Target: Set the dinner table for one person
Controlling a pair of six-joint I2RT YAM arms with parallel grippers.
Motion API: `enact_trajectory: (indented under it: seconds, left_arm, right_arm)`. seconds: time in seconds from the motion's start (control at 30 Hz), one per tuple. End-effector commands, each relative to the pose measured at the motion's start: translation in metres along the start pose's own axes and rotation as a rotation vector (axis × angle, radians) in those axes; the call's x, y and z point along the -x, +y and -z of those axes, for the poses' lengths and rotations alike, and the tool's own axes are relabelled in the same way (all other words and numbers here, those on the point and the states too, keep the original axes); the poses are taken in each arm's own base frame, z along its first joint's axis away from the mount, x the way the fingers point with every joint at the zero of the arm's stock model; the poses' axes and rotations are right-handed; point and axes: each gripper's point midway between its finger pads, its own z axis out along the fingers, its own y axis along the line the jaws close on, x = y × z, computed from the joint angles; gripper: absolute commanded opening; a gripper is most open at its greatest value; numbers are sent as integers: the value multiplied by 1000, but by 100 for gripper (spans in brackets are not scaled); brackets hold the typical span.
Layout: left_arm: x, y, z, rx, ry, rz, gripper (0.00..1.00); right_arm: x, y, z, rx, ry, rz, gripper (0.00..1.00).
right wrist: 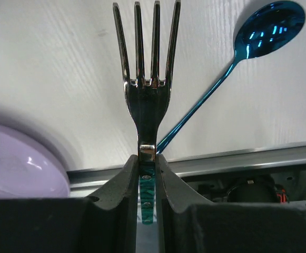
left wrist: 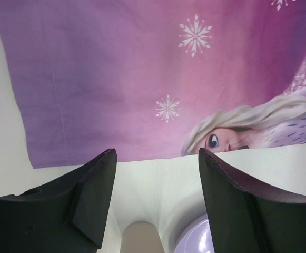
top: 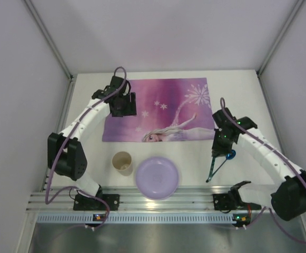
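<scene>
**Top view.** The dinner table, here the bench [top: 237,95], carries a cartoon-printed placemat [top: 163,108] towards the middle of its far edge. A beige cup [top: 122,162] and a lilac plate [top: 157,177] stand just beside each other at the near edge, both off the mat, so you can judge the setting as barely begun. Your left claw [top: 122,105] hovers over the mat's left margin. Your right claw [top: 218,147] hangs towards the bench's right edge, over a fork [top: 211,168] and a blue spoon [top: 230,154].

**Left wrist view.** The claw stands wide with nothing between its fingers. It looks down across the mat's near-left corner towards the cup and plate, probably already moving to take the fork from the right claw.

**Right wrist view.** The claw is narrowed onto the fork's handle, just behind the neck. The tines point away from the wrist, so the fork stays aligned with the fingers for handing over. The spoon rests on the bench, its handle passing behind the fork's neck. Whether the fork is clear of the bench, you cannot tell. Lift it straight, as the spoon may be dragged along.
</scene>
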Motion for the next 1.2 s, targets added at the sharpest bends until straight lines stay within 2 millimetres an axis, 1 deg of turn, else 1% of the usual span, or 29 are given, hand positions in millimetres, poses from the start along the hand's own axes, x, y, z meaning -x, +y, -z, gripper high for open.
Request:
enact_trajectory:
  seconds: [0.0,0.03,0.07,0.1,0.13,0.17,0.2,0.23,0.27,0.3,0.33,0.37,0.4,0.43,0.47,0.5,0.53,0.57,0.6,0.63,0.67,0.73,0.87,1.03,1.17]
  left_arm:
    - [16,-20,7,-46,-32,-8,69]
    - [15,-26,7,-64,-28,-6,69]
    - [17,-39,11,-90,-40,-25,69]
    - [17,-55,14,-145,-39,-35,69]
    - [22,-67,20,-174,-55,-49,69]
    - [17,-88,25,-211,-57,-84,69]
    - [17,-100,30,-237,-66,-103,69]
    - [21,-114,40,-271,-90,-120,69]
    - [15,-135,48,-311,-100,-157,69]
    - [14,-147,55,-338,-113,-176,69]
    - [18,-161,67,-371,-144,-191,69]
    - [9,-179,75,-408,-143,-225,69]
    - [6,-190,82,-433,-152,-251,69]
    - [4,-200,88,-453,-162,-273,69]
    - [-9,-216,93,-476,-155,-316,69]
    - [-17,-222,89,-474,-149,-345,69]
    - [-28,-231,90,-472,-143,-377,69]
    - [-34,-234,86,-460,-138,-391,69]
    - [-37,-236,84,-446,-143,-398,69]
    - [-45,-239,79,-442,-130,-413,69]
    - [-50,-244,80,-436,-141,-432,70]
    - [-56,-248,76,-429,-148,-458,72]
    - [-67,-256,67,-418,-144,-495,72]
    - [-70,-266,59,-415,-149,-528,72]
    - [-75,-272,54,-409,-148,-560,71]
  right_arm:
    - [16,-3,55,27,-106,-28,0]
    - [23,1,60,45,-131,-36,0]
    - [29,5,63,57,-151,-35,0]
    - [42,15,64,76,-175,-39,0]
    - [48,20,61,79,-174,-41,0]
    - [55,26,59,81,-177,-42,0]
    - [69,37,53,84,-176,-44,0]
    - [77,44,50,87,-178,-44,0]
    - [85,50,48,93,-183,-37,0]
    - [99,61,43,94,-184,-37,0]
    - [106,66,41,90,-185,-34,0]
    - [113,71,39,90,-185,-28,0]
    - [124,80,36,85,-185,-23,0]
    - [130,84,35,87,-181,-21,0]
    - [135,89,36,91,-178,-19,0]
    - [143,99,40,110,-169,-14,0]
    - [147,104,42,123,-169,-17,0]
    - [154,112,50,149,-182,-20,0]
    - [155,115,48,151,-165,-19,0]
    - [155,120,50,171,-150,-21,0]
    - [156,121,51,175,-149,-24,0]
    - [155,131,56,230,-112,-32,0]
    - [151,137,66,290,-82,-51,0]
    - [142,140,75,349,-40,-64,0]
    - [141,143,83,397,-18,-81,0]
